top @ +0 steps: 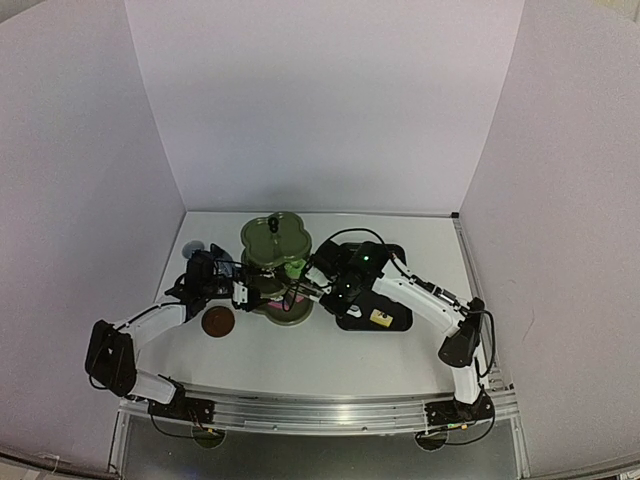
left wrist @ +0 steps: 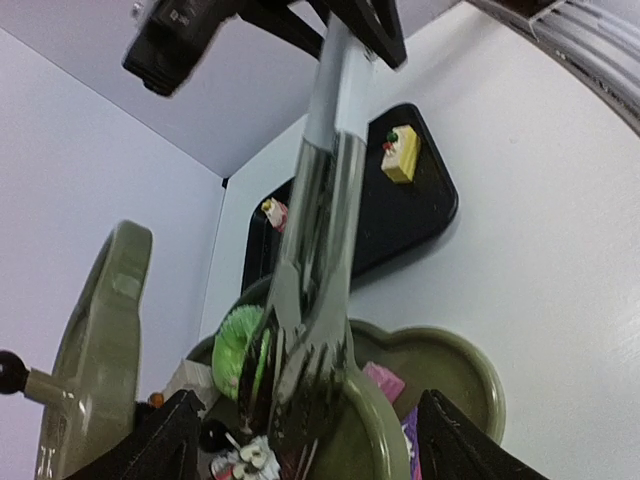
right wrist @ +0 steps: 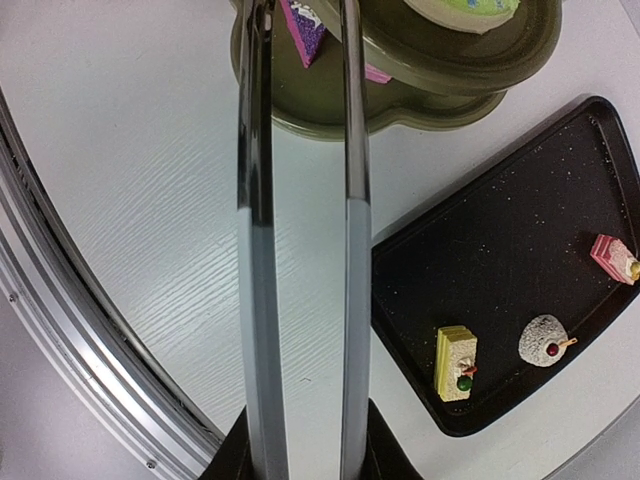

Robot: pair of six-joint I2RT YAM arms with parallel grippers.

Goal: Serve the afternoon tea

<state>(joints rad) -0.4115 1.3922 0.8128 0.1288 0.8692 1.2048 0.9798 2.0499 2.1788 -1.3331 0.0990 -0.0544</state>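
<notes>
The olive-green three-tier stand stands mid-table. My right gripper is shut on metal tongs, which reach left into the stand. In the left wrist view the tongs' toothed tips hang over the middle tier beside a green cake; whether they grip it I cannot tell. A pink cake lies on the lowest tier. My left gripper is open against the stand's left side, its fingers either side of the middle tier's rim. A brown saucer lies front left.
The black tray lies right of the stand with a yellow cake, a round powdered cake and a pink cake. A purple cake sits on the lowest tier. A pale cup stands back left. White walls enclose the table.
</notes>
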